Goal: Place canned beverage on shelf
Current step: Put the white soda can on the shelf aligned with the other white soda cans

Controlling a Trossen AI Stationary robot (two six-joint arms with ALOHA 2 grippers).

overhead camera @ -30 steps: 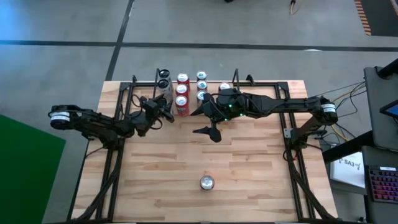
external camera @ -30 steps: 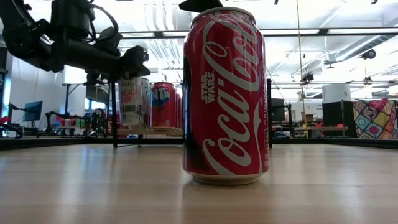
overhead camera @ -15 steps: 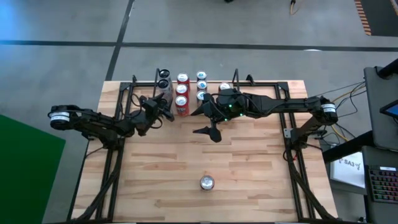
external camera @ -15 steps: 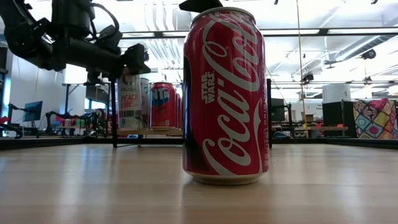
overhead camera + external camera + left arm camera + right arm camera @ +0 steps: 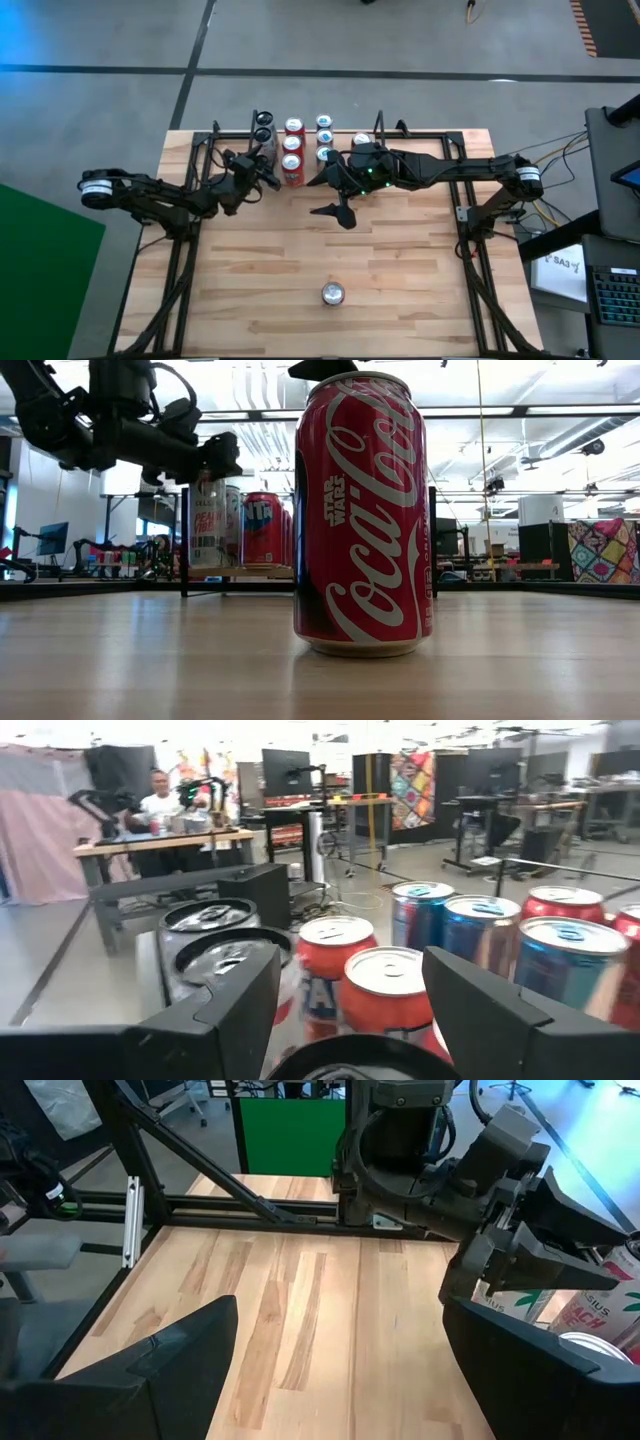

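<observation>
The shelf [image 5: 308,140] stands at the table's far edge, and several cans stand on it in rows [image 5: 560,955]. At the shelf's left end my left gripper [image 5: 256,168] is shut on a white peach-tea can [image 5: 207,520]. Whether that can's base rests on the shelf's wooden floor [image 5: 255,571] I cannot tell. A red Coca-Cola can [image 5: 332,293] stands upright on the table near the front edge. My right gripper [image 5: 338,205] hovers open over the table's middle with nothing between its fingers. My left gripper pinches the peach-tea can near its top rim [image 5: 350,1055], one finger [image 5: 215,1020] on each side. The fingers come level from the table's left side. The can hangs upright below them [image 5: 590,1305].
Black side frames [image 5: 185,250] run along the table's left and right edges. The wide wooden tabletop [image 5: 400,260] between them holds only the Coca-Cola can [image 5: 362,510]. A person sits at a desk in the room beyond [image 5: 160,795].
</observation>
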